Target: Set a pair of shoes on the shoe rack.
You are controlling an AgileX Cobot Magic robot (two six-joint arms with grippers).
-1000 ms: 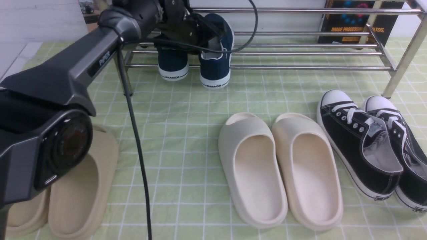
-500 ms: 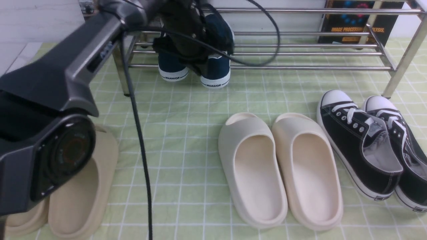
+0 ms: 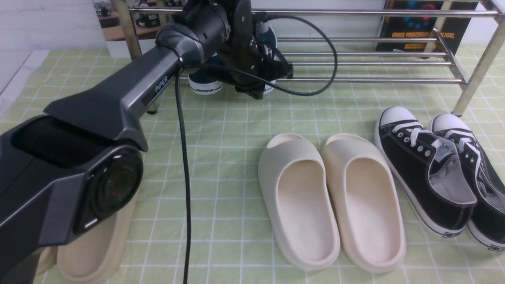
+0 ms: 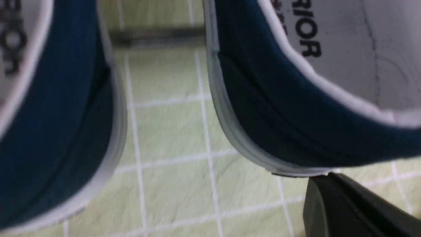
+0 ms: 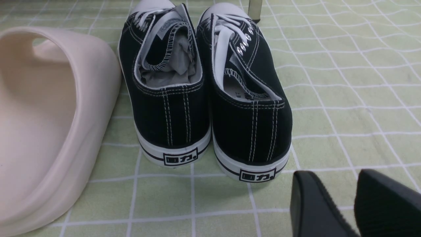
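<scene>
Two navy slip-on sneakers (image 3: 204,81) lie side by side on the lower bars of the one chrome shoe rack (image 3: 375,80), near its left end, toes toward the wall and white WARRIOR heels jutting past the front bar over the green checked cloth (image 3: 221,130); the left wrist view shows a strip of cloth between the two heels, so they are near but apart there. The left gripper (image 3: 254,90) hangs just in front of the right-hand sneaker's heel, hiding most of it, jaws clenched together with nothing seen between them (only one dark finger (image 4: 348,207) shows in its own camera, just beside that heel's sole). On the cloth stand two cream foam slides (image 3: 300,205) touching along their inner edges, two black lace-up sneakers (image 3: 426,169) close together at the right edge of the front view, and beige slides (image 3: 90,248) at the left, one plain, a second barely peeping from under the left arm. The right gripper (image 5: 340,181) sits near the black heels on the robot's side, fingers parted, holding nothing. One book (image 3: 418,27) stands behind the rack's right end. Right of the navy pair the bars run bare to the far leg, and a band of bare cloth lies between the front bar and the slides
</scene>
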